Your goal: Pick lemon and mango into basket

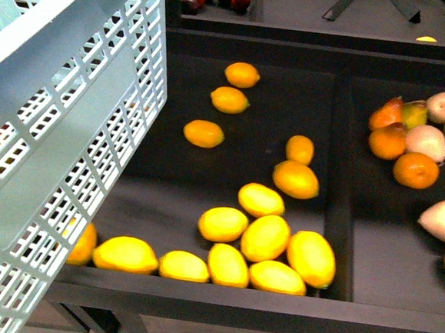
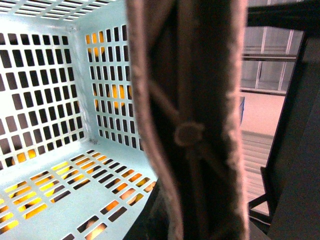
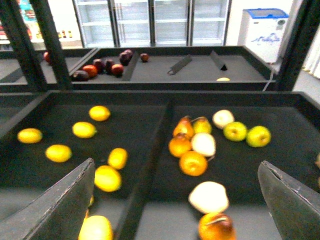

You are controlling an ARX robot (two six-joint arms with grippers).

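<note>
The turquoise basket (image 1: pixel 62 146) hangs tilted at the left, in front of the left bin. My left gripper is shut on it. In the left wrist view its brown handle (image 2: pixel 192 135) fills the middle and hides the jaws; the slotted floor (image 2: pixel 50 195) holds nothing. Yellow fruits lie in the left bin: small pointed lemons (image 1: pixel 229 100) at the back, and larger smooth oblong ones that look like mangoes (image 1: pixel 311 258) at the front. My right gripper (image 3: pixel 175 200) is open and empty, above the divider between the bins, and does not show in the front view.
The right bin holds oranges (image 1: pixel 416 169), pale fruits (image 1: pixel 443 219) and green apples (image 3: pixel 258 135). A raised divider (image 1: pixel 337 183) separates the bins. Red apples (image 3: pixel 90 70) lie on the back shelf. Dark frame posts (image 3: pixel 50 40) stand at the far left.
</note>
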